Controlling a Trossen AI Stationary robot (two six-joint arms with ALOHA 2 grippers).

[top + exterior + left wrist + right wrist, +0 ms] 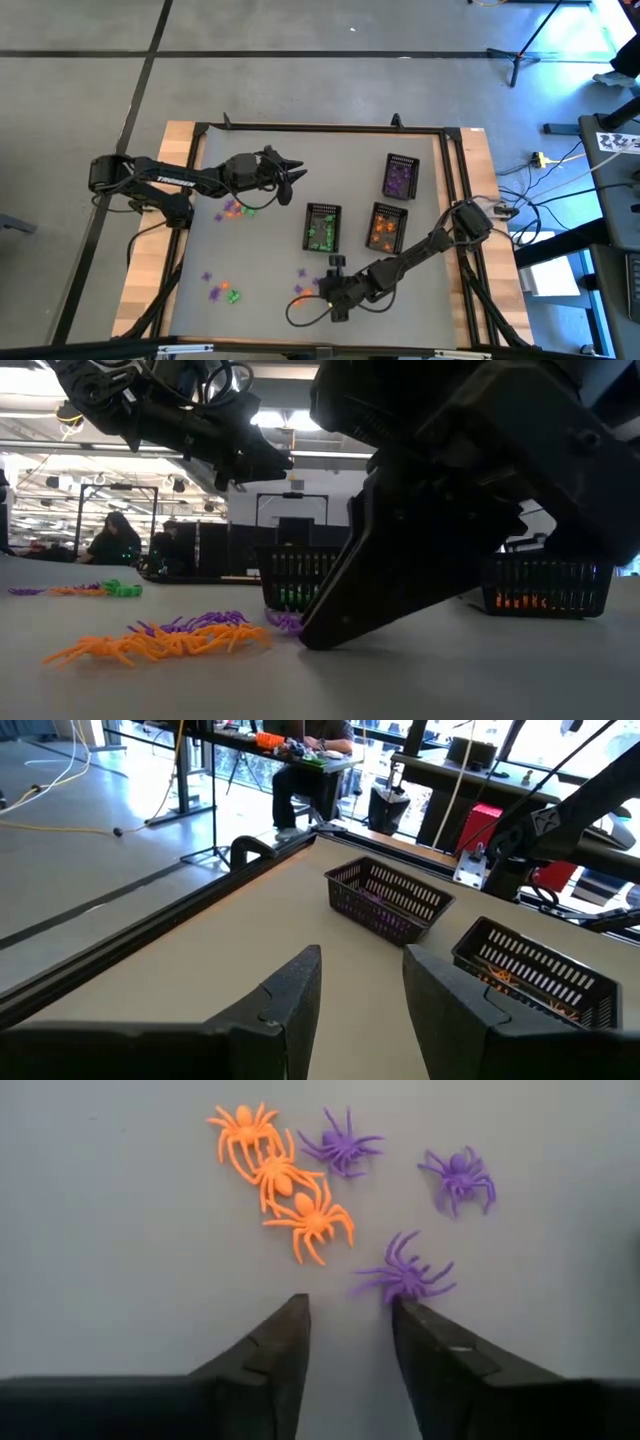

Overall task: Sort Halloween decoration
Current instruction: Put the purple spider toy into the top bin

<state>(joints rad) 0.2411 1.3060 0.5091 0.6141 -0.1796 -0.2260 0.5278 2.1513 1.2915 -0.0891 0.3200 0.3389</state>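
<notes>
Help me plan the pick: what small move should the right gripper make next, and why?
Probably shift sideways until the nearest purple spider lies between the fingers, then close. The right gripper is low over the table with its jaws apart and empty, and that spider sits just off one fingertip, not centred in the gap.

Three black mesh baskets point(400, 176) point(322, 227) point(388, 227) on a grey table point(260, 270) (wood-edged).

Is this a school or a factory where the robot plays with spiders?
Probably a robot lab or workshop: a bare concrete floor, ceiling strip lights, and a person at desks behind the table.
</notes>
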